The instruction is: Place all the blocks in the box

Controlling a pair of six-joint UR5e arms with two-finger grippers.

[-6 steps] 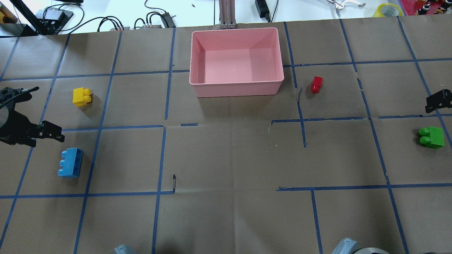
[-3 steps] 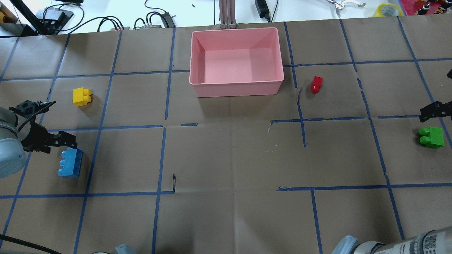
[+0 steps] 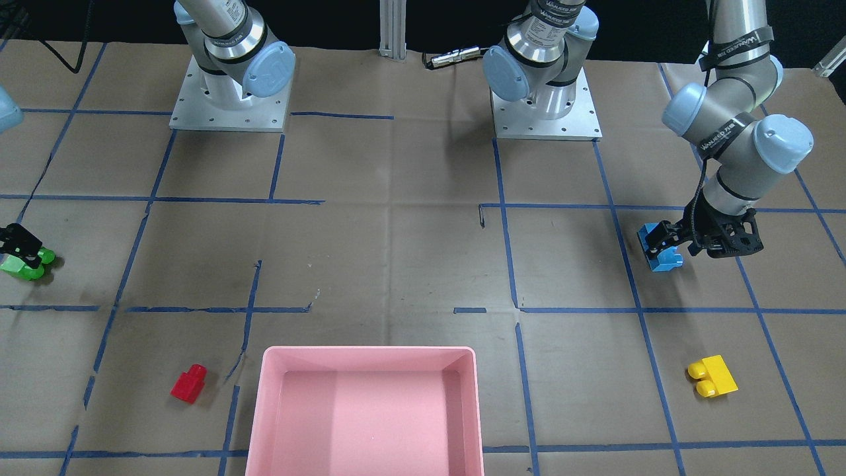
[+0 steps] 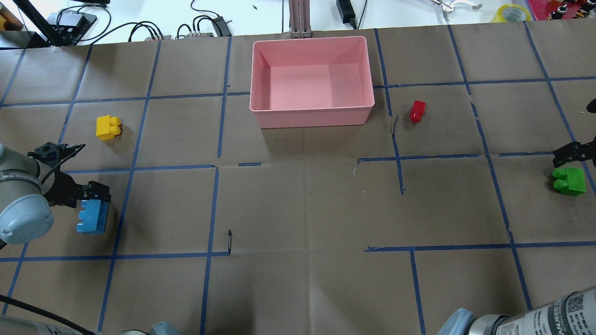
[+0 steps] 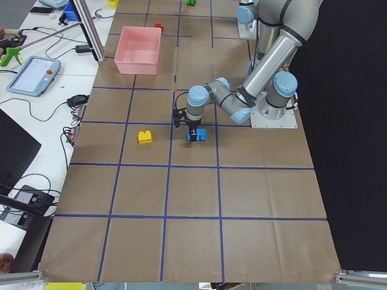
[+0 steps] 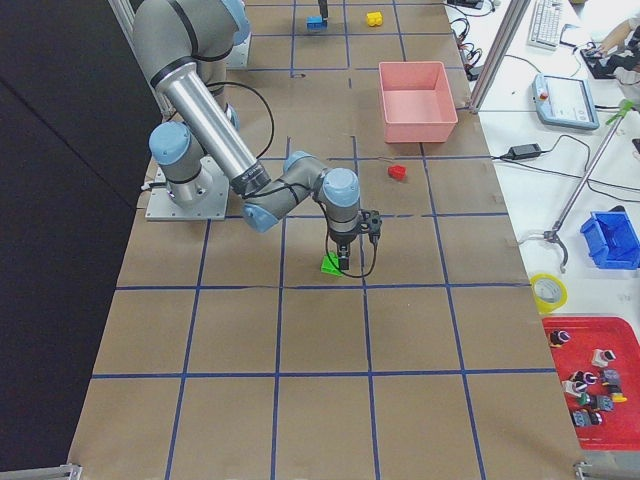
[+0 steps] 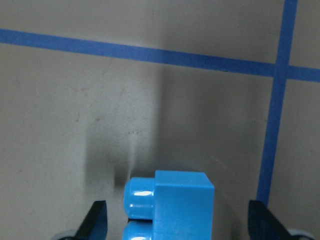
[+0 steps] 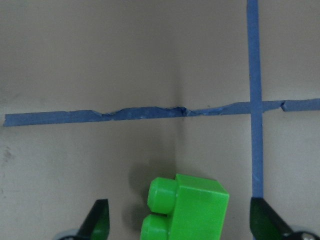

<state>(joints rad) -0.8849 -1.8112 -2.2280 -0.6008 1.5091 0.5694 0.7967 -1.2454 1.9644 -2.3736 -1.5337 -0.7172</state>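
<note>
Both arms have been brought down onto their first targets within the last second. The left gripper (image 7: 178, 222), seen a moment ago beside and beyond the blue block (image 4: 93, 217) near the bench's (image 4: 302, 209) left edge, is now set over that block's far end. The right gripper (image 8: 181, 219) has likewise been carried from further up the right edge to a spot over the green block (image 4: 570, 180).

In each wrist view the fingertips are shown spread wide, one on either side of the block, with bare paper between pad and plastic. Nothing is grasped by either gripper. Neither block has been shifted, and both are left lying on their sides, studs sideways. How far the fingers have been lowered cannot be told from overhead.

From this it may be judged that the reach is all but finished and that two grasps at once are being prepared. Some further descent and a closing of the jaws would seem to be called for before any lift.

The box (image 4: 312, 118), placed at the middle of the far edge, is shown empty, its pink floor bare. All four blocks are outside it. The yellow block (image 4: 108, 127) is left untouched near the left edge, further along than the blue. The red block (image 4: 417, 111) is lying just beside the box's right wall. The task is thus hardly begun.
</note>
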